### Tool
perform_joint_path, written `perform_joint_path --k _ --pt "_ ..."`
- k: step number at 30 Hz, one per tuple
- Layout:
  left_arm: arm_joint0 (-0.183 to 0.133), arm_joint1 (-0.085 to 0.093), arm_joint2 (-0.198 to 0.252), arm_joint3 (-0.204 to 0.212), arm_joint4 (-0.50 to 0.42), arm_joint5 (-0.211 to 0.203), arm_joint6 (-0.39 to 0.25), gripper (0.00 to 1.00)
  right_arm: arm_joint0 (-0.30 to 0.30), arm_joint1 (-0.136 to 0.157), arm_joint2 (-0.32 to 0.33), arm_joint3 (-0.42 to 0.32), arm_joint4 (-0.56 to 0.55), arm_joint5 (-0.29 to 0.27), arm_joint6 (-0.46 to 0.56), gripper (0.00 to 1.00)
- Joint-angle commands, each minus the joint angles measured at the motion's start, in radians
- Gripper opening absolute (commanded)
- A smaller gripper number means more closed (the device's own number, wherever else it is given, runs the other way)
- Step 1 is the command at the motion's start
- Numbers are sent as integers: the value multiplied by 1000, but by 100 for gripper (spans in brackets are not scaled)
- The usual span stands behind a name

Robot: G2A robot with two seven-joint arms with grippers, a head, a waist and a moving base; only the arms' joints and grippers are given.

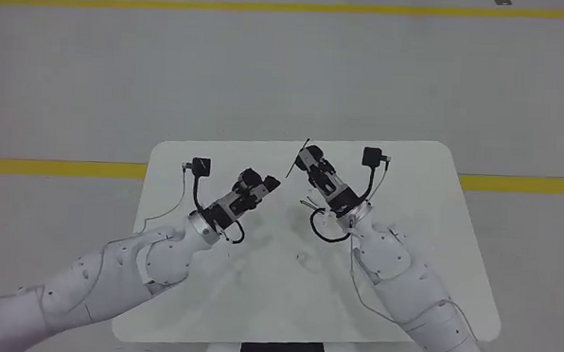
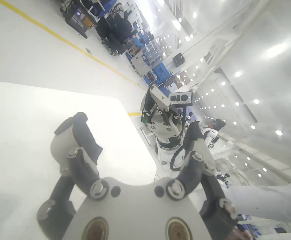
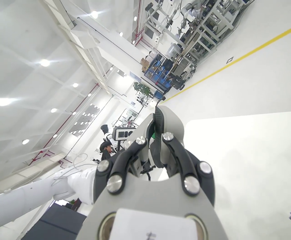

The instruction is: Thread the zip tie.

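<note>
Left pincer [image 1: 261, 181] hangs empty and spread apart above the smooth, white, round-cornered surface [image 1: 420, 277]. Just beyond it, the right pincer [image 3: 156, 114] is clamped on the thin black zip tie [image 1: 304, 147], a slim plastic strip poking out. I reckon the left should pinch near its tip, since it likely flexes.
</note>
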Motion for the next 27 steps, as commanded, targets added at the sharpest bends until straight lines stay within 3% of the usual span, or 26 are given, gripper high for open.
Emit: perform_joint_path --k 1,8,13,22,25,27 --pt "17 -2 -32 -7 -43 0 -49 100 2 -1 1 3 0 6 6 0" --pt "92 -16 -178 14 -170 0 -326 100 -1 -8 2 13 38 26 34 0" --pt "158 -49 -312 19 -257 0 -537 100 1 -12 6 21 43 39 51 0" --pt "162 -51 -322 21 -257 2 -549 100 1 -12 6 21 43 39 51 0" --pt "173 -62 -320 35 -235 25 -502 100 -9 -15 7 11 45 52 38 0" --pt "178 -70 -317 40 -246 18 -489 100 -18 -19 2 5 59 62 7 0"
